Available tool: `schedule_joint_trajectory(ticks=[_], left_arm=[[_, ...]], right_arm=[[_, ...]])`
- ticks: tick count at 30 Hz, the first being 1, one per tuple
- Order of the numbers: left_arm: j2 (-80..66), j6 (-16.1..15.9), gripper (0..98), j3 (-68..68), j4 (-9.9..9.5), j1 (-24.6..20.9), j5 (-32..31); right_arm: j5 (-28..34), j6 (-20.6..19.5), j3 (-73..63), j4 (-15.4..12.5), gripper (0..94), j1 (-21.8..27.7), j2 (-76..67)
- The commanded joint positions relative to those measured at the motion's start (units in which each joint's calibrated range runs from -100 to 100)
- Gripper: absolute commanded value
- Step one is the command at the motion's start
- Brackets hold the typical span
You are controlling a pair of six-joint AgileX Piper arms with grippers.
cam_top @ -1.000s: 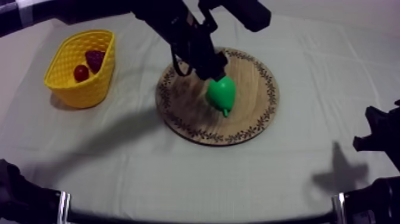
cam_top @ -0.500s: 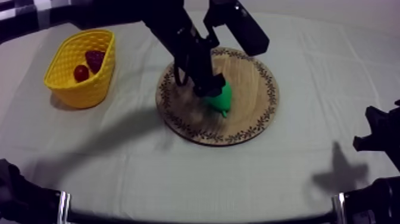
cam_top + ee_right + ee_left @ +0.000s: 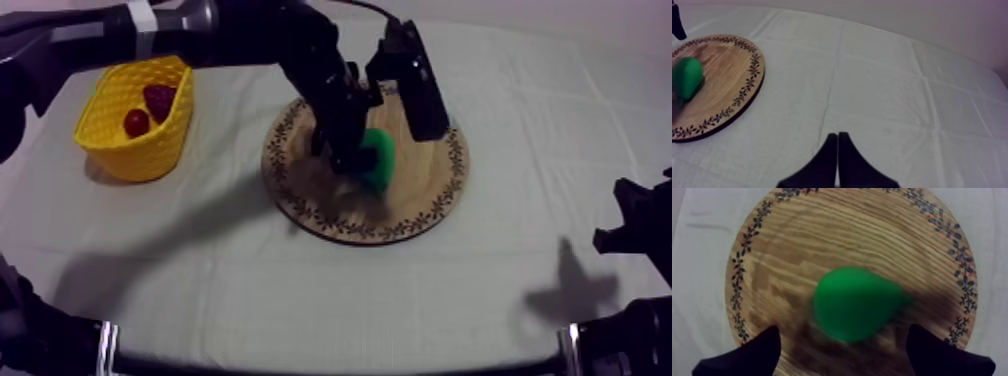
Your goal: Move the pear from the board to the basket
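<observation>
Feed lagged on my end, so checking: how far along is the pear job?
Done: the left gripper is over the pear on the wooden board. In hand: its fingers are open above the pear, not yet closed. Left: grasp, lift, carry to the yellow basket, which holds a small red fruit. The right gripper rests shut over the cloth.

I count one wooden board (image 3: 425, 185), with one pear (image 3: 378, 160) on it. Beside the board stands one yellow basket (image 3: 130, 155), holding one small red fruit (image 3: 136, 123) and one bunch of grapes (image 3: 158, 98).
</observation>
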Motion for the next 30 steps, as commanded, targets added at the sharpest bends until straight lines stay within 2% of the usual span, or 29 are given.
schedule_joint_trajectory(ticks=[1, 6, 12, 19, 27, 30], left_arm=[[0.8, -2.3, 93.1, 0.4, 0.10, 0.2, -0.7], [2.7, -5.2, 91.2, 1.1, 0.37, 0.7, -3.1], [4.9, -6.8, 86.7, -0.2, 0.84, 1.0, -6.0], [7.1, -6.3, 80.7, -1.9, 0.58, 1.3, -7.7], [9.6, -5.1, 76.8, -2.0, -1.63, 1.4, -7.6], [10.2, -5.0, 74.0, -2.5, -1.84, 1.1, -7.6]], right_arm=[[0.0, 0.0, 0.1, 0.0, 0.5, 0.0, 0.0], [0.0, 0.0, 0.1, 0.0, 0.5, 0.0, 0.0], [0.0, 0.0, 0.1, 0.0, 0.5, 0.0, 0.0], [0.0, 0.0, 0.1, 0.0, 0.5, 0.0, 0.0], [0.0, 0.0, 0.1, 0.0, 0.5, 0.0, 0.0], [0.0, 0.0, 0.1, 0.0, 0.5, 0.0, 0.0]])
